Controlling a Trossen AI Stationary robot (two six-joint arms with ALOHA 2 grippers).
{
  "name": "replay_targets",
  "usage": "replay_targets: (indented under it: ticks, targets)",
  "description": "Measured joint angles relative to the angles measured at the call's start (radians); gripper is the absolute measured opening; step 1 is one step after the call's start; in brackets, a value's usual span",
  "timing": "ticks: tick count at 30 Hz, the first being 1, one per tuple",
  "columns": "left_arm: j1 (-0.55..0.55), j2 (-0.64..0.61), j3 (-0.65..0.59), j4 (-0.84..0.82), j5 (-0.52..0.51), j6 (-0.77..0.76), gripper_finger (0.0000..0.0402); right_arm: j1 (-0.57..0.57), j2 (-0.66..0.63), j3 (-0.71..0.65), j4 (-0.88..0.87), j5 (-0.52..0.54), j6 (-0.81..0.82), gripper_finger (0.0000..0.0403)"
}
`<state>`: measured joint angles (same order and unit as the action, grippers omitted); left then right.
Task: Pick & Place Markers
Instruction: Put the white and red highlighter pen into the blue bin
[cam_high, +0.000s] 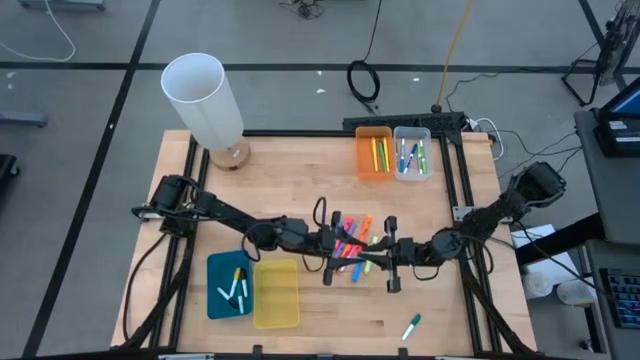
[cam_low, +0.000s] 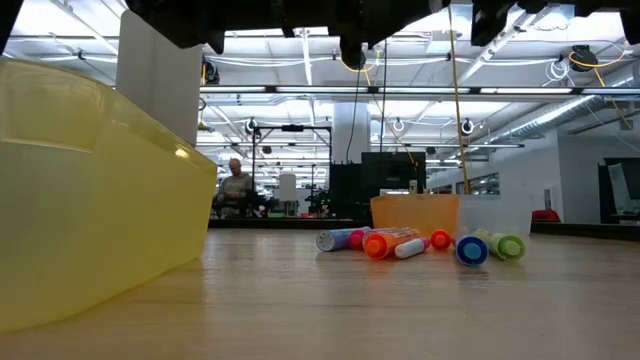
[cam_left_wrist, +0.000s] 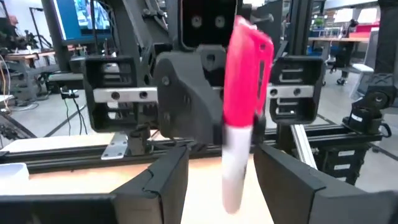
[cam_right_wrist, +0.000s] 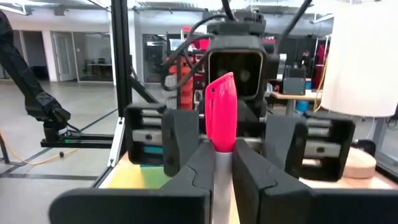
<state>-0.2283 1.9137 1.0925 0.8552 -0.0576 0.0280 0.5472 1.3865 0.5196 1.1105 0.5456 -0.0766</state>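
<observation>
A marker with a pink cap (cam_right_wrist: 221, 112) and a white body stands upright between my two grippers, which face each other above the pile of coloured markers (cam_high: 352, 245) at the table's middle. My right gripper (cam_right_wrist: 222, 155) is shut on it. My left gripper (cam_left_wrist: 221, 155) is open, its fingers standing on either side of the marker (cam_left_wrist: 245, 81) without touching it. In the high view the left gripper (cam_high: 335, 262) and the right gripper (cam_high: 387, 255) are close together. The pile (cam_low: 420, 243) lies flat on the wood. My right gripper pinches the marker's white body (cam_right_wrist: 222, 180) just below the pink cap, between its two fingers (cam_right_wrist: 205, 168). The fingers come in level from the table's right and lie across the marker. The marker stands about upright, cap up, lifted clear of the table.
An orange bin (cam_high: 374, 153) and a clear bin (cam_high: 412, 152) with markers sit at the far edge. A teal bin (cam_high: 228, 285) with white markers and a yellow bin (cam_high: 276, 293) sit near left. One green-capped marker (cam_high: 411, 326) lies near right. A white cylinder (cam_high: 203, 100) stands far left.
</observation>
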Motion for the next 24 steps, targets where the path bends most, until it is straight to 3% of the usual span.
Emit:
replay_targets:
  ticks: [24]
  targets:
    - [0.000, 0.000, 0.000, -0.019, 0.020, 0.014, 0.0182, 0.011, 0.000, 0.017, -0.015, 0.002, -0.018, 0.0019]
